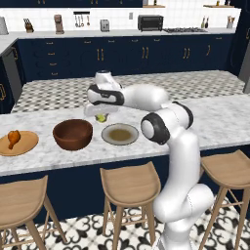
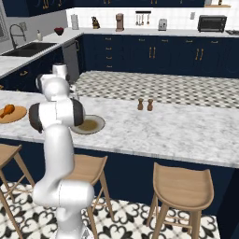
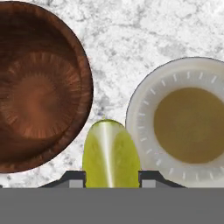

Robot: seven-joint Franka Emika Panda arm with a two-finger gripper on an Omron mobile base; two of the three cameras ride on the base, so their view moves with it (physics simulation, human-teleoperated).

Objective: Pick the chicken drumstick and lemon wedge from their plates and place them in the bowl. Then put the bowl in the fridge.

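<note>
My gripper [image 1: 101, 118] hangs above the counter between the bowl and the grey-olive plate, shut on the lemon wedge [image 3: 111, 153], which sits pale yellow between the two dark fingertips. The dark reddish-brown bowl [image 1: 72, 134] stands empty just left of the wedge [image 1: 101, 117]; from the hand camera the bowl [image 3: 37, 87] lies at the left. The grey-olive plate [image 1: 120, 134] with its pale rim is bare, also seen as the plate [image 3: 188, 118] at the right. The chicken drumstick [image 1: 13, 137] lies on the tan wooden plate [image 1: 24, 145] at the far left. The fridge is out of view.
Wooden stools [image 1: 129, 183] stand along the counter's near side. Salt and pepper shakers [image 2: 144, 104] stand on the marble counter [image 2: 177, 126] to the right. Navy cabinets, a toaster oven [image 1: 150, 22] and a sink [image 2: 28, 48] line the back walls.
</note>
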